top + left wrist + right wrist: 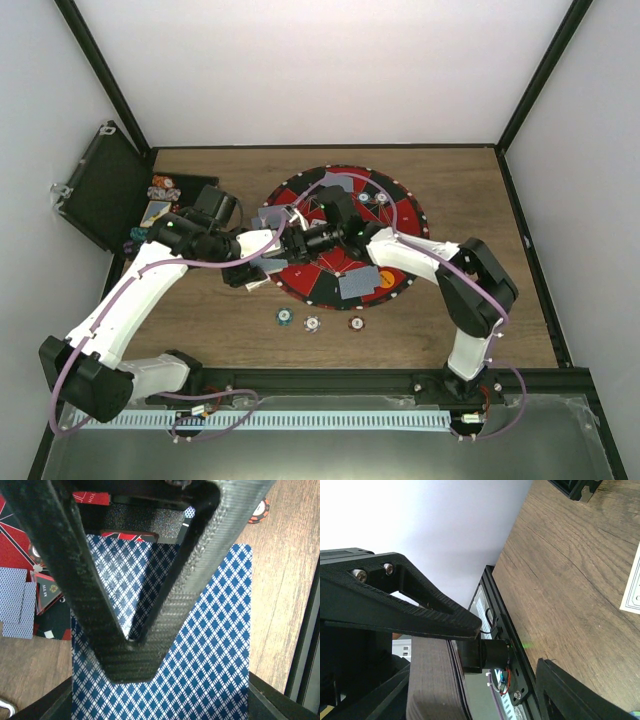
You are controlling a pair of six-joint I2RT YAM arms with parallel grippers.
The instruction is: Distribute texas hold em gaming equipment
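My left gripper (258, 268) holds a blue diamond-backed playing card (210, 655); a black finger makes a V over the card's back. My right gripper (292, 241) reaches left across the red-and-black mat (390, 215) and meets the left one. It is part open around a deck of cards, seen edge-on in the right wrist view (435, 680) under its upper finger (415, 605). Grey-blue cards lie on the mat at the far side (345, 180), the near side (360, 285) and the left (268, 216). Three chips (312, 323) lie on the wood in front of the mat.
A black hard case (95, 185) stands open at the far left with chips (163, 187) beside it. More chips (368, 197) sit on the mat. The left wrist view shows another card (17, 602) on the mat edge and a chip (259, 511) on the wood.
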